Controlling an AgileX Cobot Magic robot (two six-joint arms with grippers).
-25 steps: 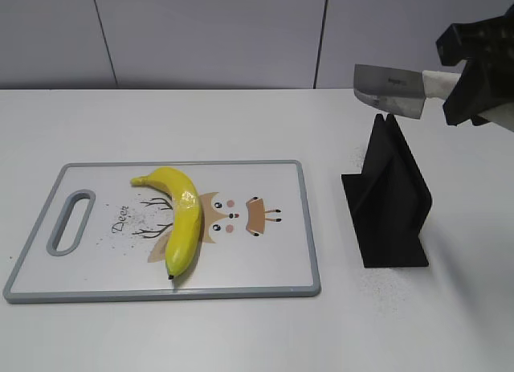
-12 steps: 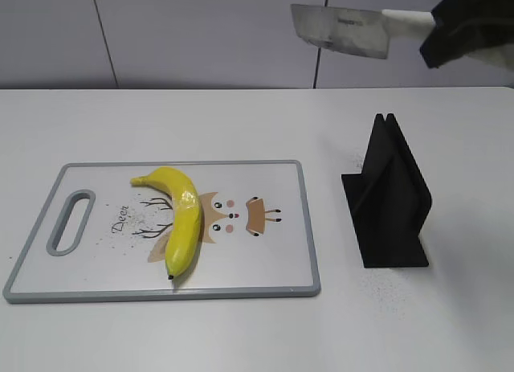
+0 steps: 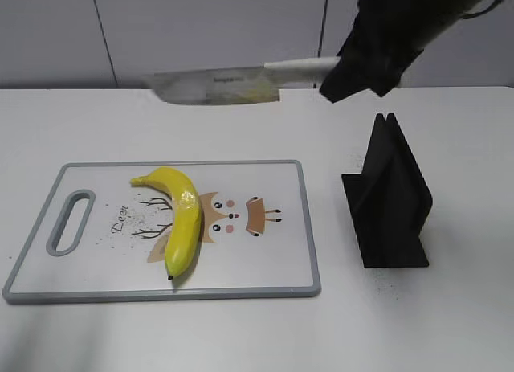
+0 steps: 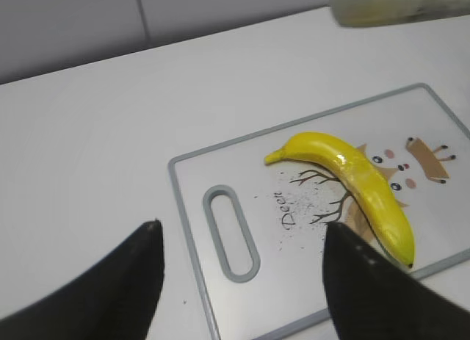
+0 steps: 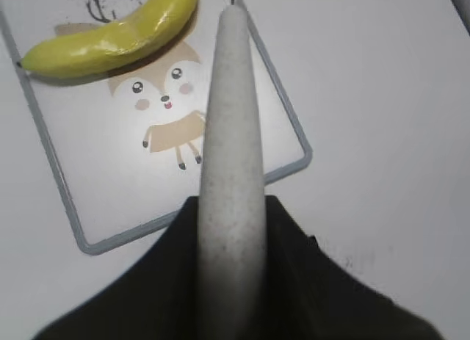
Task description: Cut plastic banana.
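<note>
The plastic banana [image 3: 181,215] lies whole on the white cutting board [image 3: 265,267], left of the deer drawing; it also shows in the left wrist view [image 4: 352,182] and the right wrist view [image 5: 117,31]. My right gripper [image 3: 361,67] is shut on the white handle [image 5: 229,156] of a toy cleaver [image 3: 213,87], holding it in the air above and behind the board, blade pointing left. My left gripper [image 4: 242,241] is open and empty, off to the left of the board, left of the banana.
A black knife stand [image 3: 389,195] stands empty on the table right of the board. The board has a grey rim. A grey wall runs behind the white table.
The right gripper has carried the cleaver from above the black stand leftward, so the blade is now over the far side of the board. The banana has not moved.
</note>
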